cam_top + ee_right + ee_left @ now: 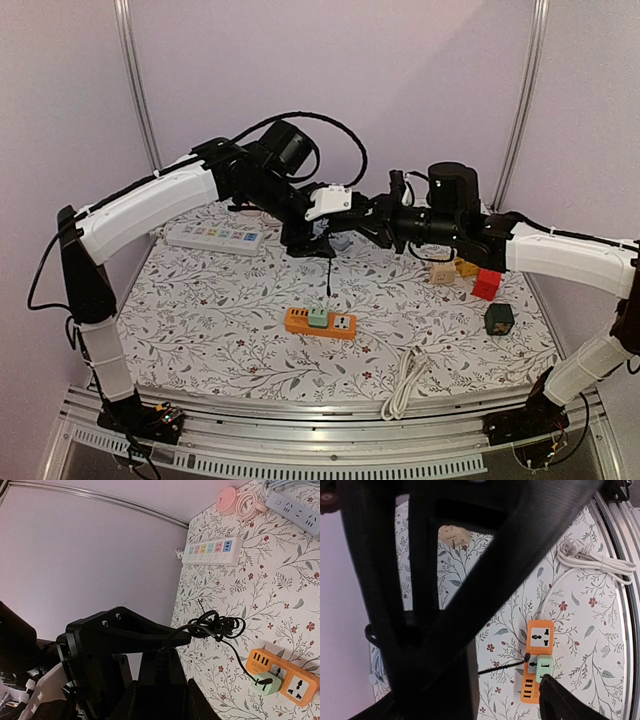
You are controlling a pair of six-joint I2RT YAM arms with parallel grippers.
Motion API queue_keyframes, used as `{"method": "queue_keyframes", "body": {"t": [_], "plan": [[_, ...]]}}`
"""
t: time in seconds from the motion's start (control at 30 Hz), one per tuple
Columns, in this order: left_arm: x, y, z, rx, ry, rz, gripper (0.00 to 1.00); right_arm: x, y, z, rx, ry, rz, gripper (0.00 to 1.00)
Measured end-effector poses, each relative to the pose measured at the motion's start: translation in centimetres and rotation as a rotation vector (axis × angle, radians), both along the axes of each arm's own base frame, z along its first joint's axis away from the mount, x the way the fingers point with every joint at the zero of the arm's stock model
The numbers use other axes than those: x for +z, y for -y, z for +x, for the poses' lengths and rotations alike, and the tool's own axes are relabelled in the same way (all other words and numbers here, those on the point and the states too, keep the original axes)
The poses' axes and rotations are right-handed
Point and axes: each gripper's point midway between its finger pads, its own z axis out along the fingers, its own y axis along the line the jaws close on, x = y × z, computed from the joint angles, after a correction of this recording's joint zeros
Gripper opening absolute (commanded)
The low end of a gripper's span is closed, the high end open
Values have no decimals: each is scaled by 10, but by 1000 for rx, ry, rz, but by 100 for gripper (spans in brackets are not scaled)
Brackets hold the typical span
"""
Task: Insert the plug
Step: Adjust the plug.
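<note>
1. Nearest the lens in the left wrist view, a dark left fingertip (560, 702) juts in at the bottom right. Its partner is a blurred black mass at the lower left, so the left gripper (308, 240) stands spread wide, with the black plug, held by the right gripper, between the fingers
2. The right gripper (161, 700) is closed. What it pinches is the black plug
3. Both grippers meet high over the middle of the flowered table (200, 310). A black cable (328, 280) hangs from them, its loose end in the air above the orange power strip (320, 322)
4. The plug (265, 682) is up at the grippers, above the green adapter (256, 688), which is itself seated in the strip. It is not pushed in, but still held in the air
5. A loose bunch of cable (217, 625) lies at the tip of the black finger crossing the right wrist view. I cannot tell whether it is caught there or merely in front
6. My judgement is that insertion has not begun, and what matters now is passing the plug from the right gripper to the left
7. To do that well, leave slack in the cable and avoid any upward tug. Free the bunch before moving away. Once the plug is at the strip, press straight down on its body, not sideways, since the light strip could slide
</note>
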Motion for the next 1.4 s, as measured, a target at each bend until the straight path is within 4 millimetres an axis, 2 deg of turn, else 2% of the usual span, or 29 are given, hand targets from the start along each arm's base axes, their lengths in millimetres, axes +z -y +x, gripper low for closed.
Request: {"method": "queue_keyframes", "body": {"t": [0.2, 0.3, 0.5, 0.63, 0.67, 0.73, 0.77, 0.8, 0.83, 0.87, 0.93, 1.0, 1.1, 1.17, 1.27, 1.33, 1.4], "plan": [[-4, 3, 9, 10, 25, 20, 75, 7, -3, -3, 14, 8, 26, 0], [0, 5, 10, 7, 32, 13, 67, 8, -3, -2, 15, 12, 29, 0], [18, 8, 11, -3, 55, -17, 29, 8, -3, -3, 16, 14, 30, 0], [17, 6, 8, 5, 23, -22, 0, 7, -4, -4, 33, 40, 16, 0], [17, 6, 7, 6, 18, -21, 0, 7, -4, -5, 35, 38, 15, 7], [17, 6, 6, 5, 13, -23, 0, 7, -4, -5, 38, 37, 16, 43], [17, 6, 6, 4, 8, -23, 0, 7, -4, -6, 45, 37, 16, 70], [16, 6, 4, 2, 2, -22, 0, 6, -4, -7, 54, 36, 14, 83], [15, 5, 1, -7, -11, -20, 0, 7, -4, -7, 64, 46, 11, 94], [13, 5, -2, -16, -24, -16, 0, 7, -4, -9, 80, 65, 1, 98], [8, 3, -12, -44, -64, -2, 0, 10, 2, -10, 106, 130, -33, 99], [6, 1, -21, -72, -96, 6, 0, 18, 11, -18, 148, 246, -87, 99], [2, -3, -41, -141, -165, 17, 0, 41, 41, -41, 185, 514, -176, 99], [0, -7, -55, -170, -216, 30, 0, 58, 60, -74, 240, 770, -224, 99], [-4, -14, -74, -205, -305, 48, 0, 78, 76, -133, 348, 1205, -278, 99], [-4, -15, -85, -228, -354, 43, 0, 77, 80, -164, 418, 1462, -329, 99], [-2, -14, -94, -247, -391, 35, 0, 74, 76, -179, 465, 1639, -391, 99]]}}
